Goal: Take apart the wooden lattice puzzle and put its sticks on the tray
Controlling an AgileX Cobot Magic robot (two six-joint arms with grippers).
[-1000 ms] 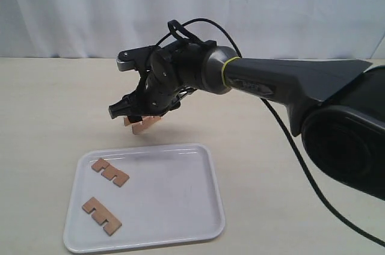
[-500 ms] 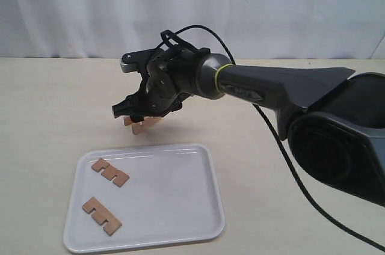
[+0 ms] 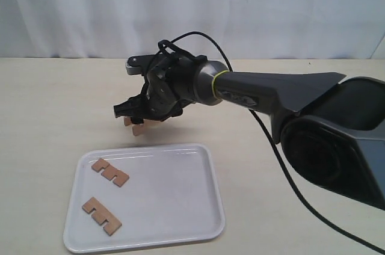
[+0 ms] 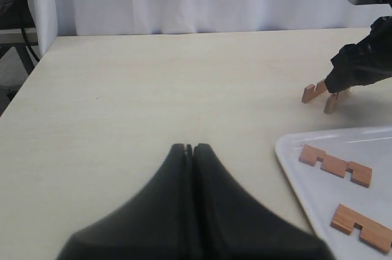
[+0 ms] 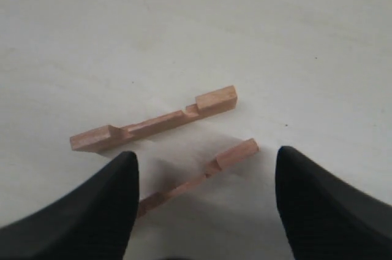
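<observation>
The right gripper (image 5: 205, 157) hangs partly open, holding nothing, directly over 2 sticks (image 5: 153, 124) side by side on the table (image 3: 60, 98), just beyond the tray (image 3: 198, 207). Their length runs from jaw to jaw. The left gripper (image 4: 188, 149), closed, sits well away.

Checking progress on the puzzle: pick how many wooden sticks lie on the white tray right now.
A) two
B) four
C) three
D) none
A: one stick and a second stick lie flat on the tray, while the remaining sticks are on the table below the open right claw.
</observation>
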